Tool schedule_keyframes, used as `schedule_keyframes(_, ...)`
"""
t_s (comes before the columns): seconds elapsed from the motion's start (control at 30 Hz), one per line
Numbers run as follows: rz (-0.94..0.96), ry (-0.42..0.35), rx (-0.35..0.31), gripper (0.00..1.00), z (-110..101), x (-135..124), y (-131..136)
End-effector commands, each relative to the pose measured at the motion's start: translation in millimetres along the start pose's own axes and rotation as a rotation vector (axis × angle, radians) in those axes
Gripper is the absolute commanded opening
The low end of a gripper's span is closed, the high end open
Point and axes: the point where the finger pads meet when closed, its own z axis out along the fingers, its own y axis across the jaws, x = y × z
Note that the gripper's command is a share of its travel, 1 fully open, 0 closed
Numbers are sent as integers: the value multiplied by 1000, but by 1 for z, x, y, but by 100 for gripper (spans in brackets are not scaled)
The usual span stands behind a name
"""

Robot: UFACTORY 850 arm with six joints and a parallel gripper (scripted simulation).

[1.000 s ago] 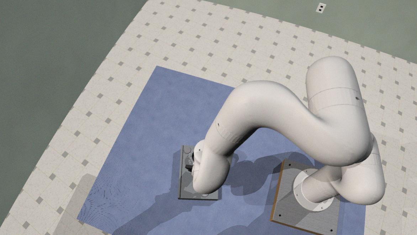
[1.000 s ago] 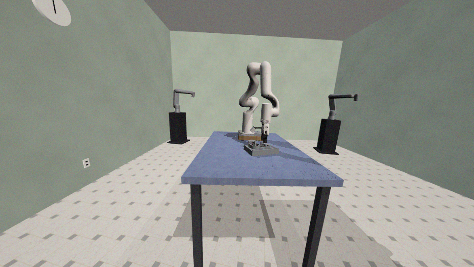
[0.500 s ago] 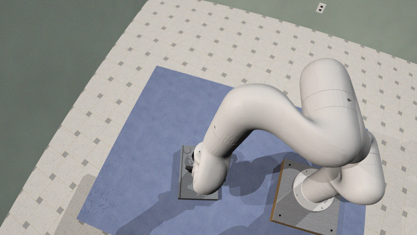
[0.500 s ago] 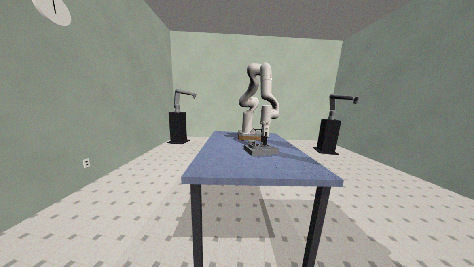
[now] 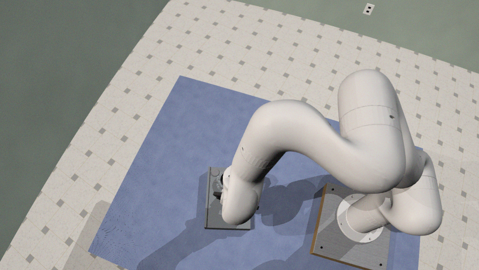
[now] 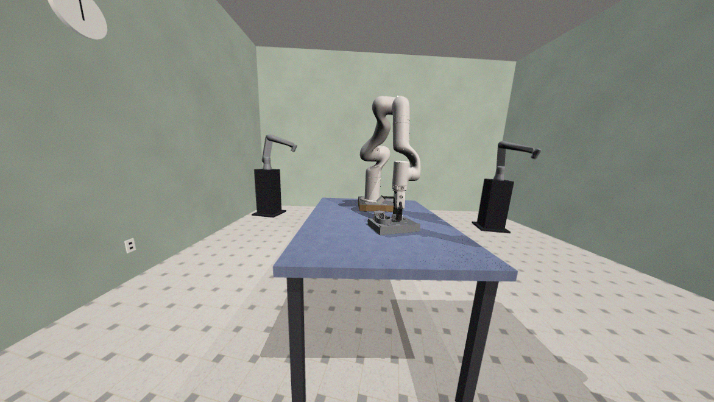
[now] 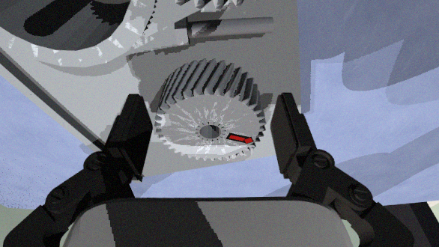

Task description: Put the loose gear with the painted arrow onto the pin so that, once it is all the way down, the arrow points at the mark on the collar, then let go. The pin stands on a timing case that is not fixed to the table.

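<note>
My pincer (image 7: 210,129) is spread wide and pinches nothing. One black finger (image 7: 129,131) is on each side of the gear (image 7: 210,116), and neither one touches it. The gear is gray with slanted teeth all around. It lies flat on the gray timing case (image 7: 90,101). It has a small hole in the middle. A red arrow (image 7: 240,138) is painted on its top, and it points from the hole out to the rim, to the right in my wrist view. A bigger gear (image 7: 94,45) sits farther back on the same case. The case rests on the blue tabletop (image 6: 349,249). From the room view, my arm (image 6: 394,144) reaches down over the case (image 6: 394,227).
</note>
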Motion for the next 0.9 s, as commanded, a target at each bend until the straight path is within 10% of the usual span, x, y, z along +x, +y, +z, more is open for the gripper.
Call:
schedule_keyframes(0.0, 0, 0, 2, 93, 2, 0, -1)
schedule_keyframes(0.87, 0, 0, 2, 93, 5, 0, -1)
